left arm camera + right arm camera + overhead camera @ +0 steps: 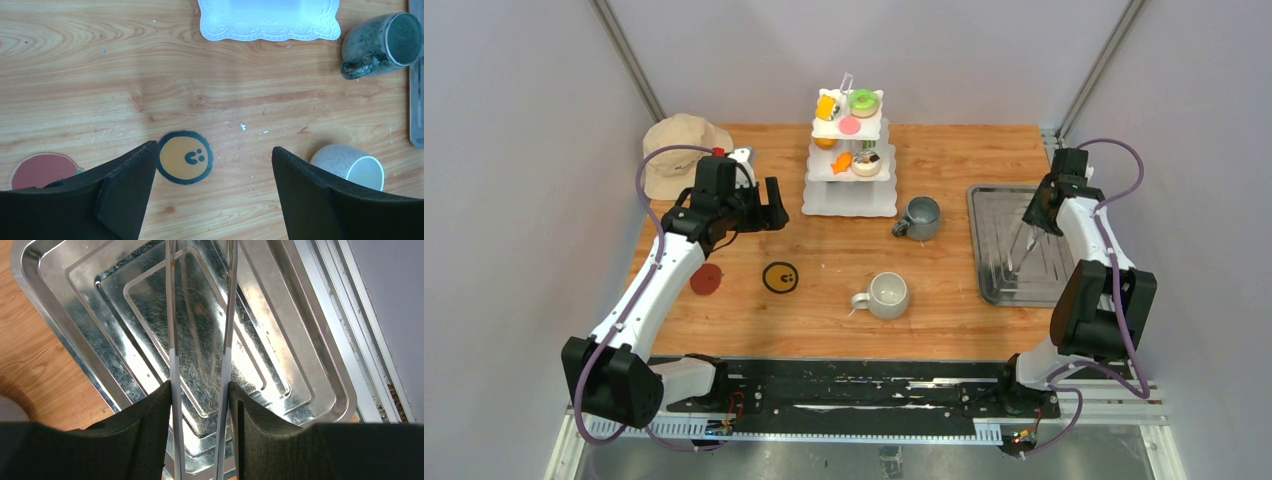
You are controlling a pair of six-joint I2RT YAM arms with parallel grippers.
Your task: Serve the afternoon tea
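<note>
My right gripper (200,387) pinches springy tongs (173,365) over the steel tray (300,340) at three o'clock; left gripper (214,150) wide, empty. Toy pastries (862,102) seem light, slippery: squeeze sides gently.

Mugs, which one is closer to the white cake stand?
The darker grey mug, just right of the white stand and its bottom tier. The paler mug sits farther from it.
</note>
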